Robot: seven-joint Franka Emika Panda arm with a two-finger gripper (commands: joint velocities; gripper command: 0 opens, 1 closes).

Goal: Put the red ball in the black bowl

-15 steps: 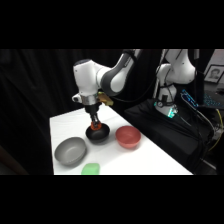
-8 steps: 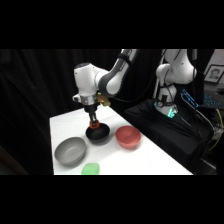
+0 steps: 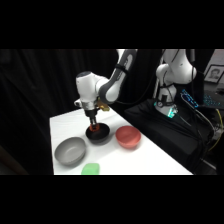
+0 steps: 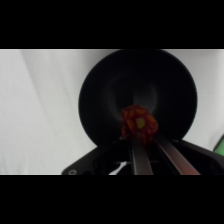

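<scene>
Black curtain behind, dark cloth-covered bench to the right with a second white machine point(image 3: 175, 75) on it and a small teal light at its foot. No brand, label or writing can be read anywhere in either view.

White table point(image 3: 145, 160) fills the lower middle of the side view, its surface bare apart from four things.

Arm point(image 3: 117, 80): white, reaches in from the upper right, wrist bent down over the table's middle.

Grey bowl point(image 3: 70, 151): largest dish, near the table's front left, upright.

Red bowl point(image 3: 128, 136): right of centre, upright, just beside the black bowl but apart from it.

Black bowl point(image 3: 98, 134): glossy, between grey and red bowls, directly under the gripper. In the wrist view the black bowl point(image 4: 100, 110) takes up most of the frame, white table around it.

Flat green object point(image 3: 90, 169): at the table's front edge, below the grey bowl; a green sliver also shows at the wrist view's right edge.

Gripper point(image 3: 93, 129): lowered into the black bowl's opening. In the wrist view its two fingers point(image 4: 141, 156) run up from the bottom edge, close together, and meet the ball on either side, pinching it.

Red ball point(image 4: 138, 123): red-orange with yellowish specks, held at the fingertips over the bowl's inside, near its floor. Contact with the floor cannot be told.
</scene>
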